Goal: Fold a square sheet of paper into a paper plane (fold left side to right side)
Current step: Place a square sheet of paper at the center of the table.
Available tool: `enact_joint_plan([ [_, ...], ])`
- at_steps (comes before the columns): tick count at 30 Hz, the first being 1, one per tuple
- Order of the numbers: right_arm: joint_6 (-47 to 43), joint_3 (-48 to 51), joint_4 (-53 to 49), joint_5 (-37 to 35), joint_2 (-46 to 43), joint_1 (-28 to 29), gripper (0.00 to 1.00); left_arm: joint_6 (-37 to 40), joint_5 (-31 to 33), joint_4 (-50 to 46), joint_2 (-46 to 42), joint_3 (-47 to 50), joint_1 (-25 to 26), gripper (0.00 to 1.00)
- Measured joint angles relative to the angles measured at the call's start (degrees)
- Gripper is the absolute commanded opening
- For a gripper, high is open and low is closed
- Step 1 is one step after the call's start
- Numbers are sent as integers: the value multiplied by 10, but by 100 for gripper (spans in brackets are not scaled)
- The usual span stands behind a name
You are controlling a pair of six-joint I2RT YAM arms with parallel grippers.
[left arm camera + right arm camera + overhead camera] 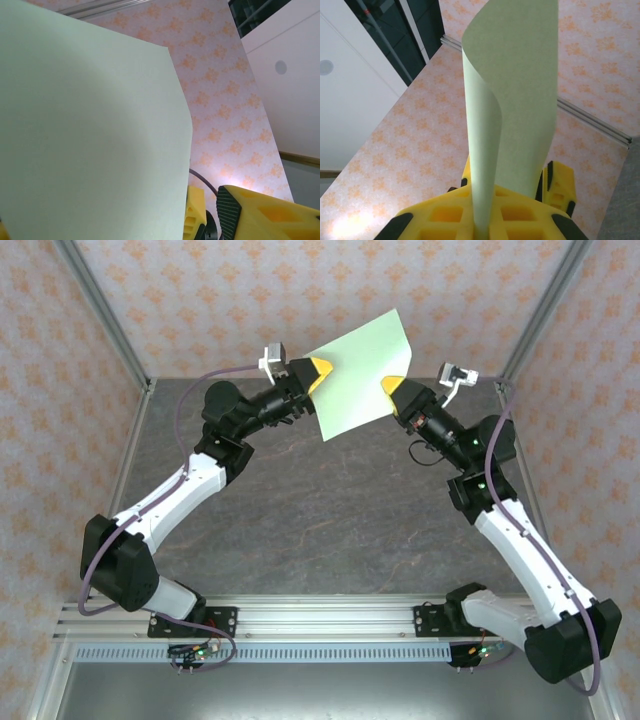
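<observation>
Holding the square sheet of paper (358, 375) off the table (330, 500), in the air over the far edge, roughly midway between the far corners. Pinching the sheet's right edge in the right gripper (395, 388), jaws closed on the paper. Seeing it, from the right wrist, rising out from between the yellow pads and curling over into a loose roll. Flanking the sheet's left edge with the left gripper (317, 370), jaws standing apart on either side of the paper, one finger (265, 215) well clear of the surface. Not gripping, then, going by the left wrist view.

Judging the step in hand as taking a second hold on the left side, ahead of carrying left over to right. Doing it well probably meaning:

- Closing on the very margin of the left edge, not deep into the sheet.
- Matching the right gripper's height, for a square meeting of the two edges.
- Easing out the curl before pressing any crease — thin paper like this likely buckling or slipping under an uneven pull.

Probably also worth lowering toward the middle of the table — getting a flat surface under the fold.
</observation>
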State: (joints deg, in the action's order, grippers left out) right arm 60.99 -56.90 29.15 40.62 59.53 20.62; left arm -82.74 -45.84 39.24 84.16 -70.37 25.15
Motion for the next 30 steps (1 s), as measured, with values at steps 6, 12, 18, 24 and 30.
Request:
enact_joint_plan([
  [6,-30,5,-52,-10,-23,0,16,54,1,-65,-12,0,0,34],
  [12,-75,12,-130,-25,-42,0,37,108,8,-120,-30,11,0,3],
  [18,-179,7,-321,-93,-71,-3,62,200,16,-235,-31,23,0,0],
  [24,-306,-31,-522,-203,-76,-4,77,317,17,-355,-14,57,0,0],
  [30,-351,-11,-570,-224,-75,-5,71,425,27,-443,79,88,0,0],
])
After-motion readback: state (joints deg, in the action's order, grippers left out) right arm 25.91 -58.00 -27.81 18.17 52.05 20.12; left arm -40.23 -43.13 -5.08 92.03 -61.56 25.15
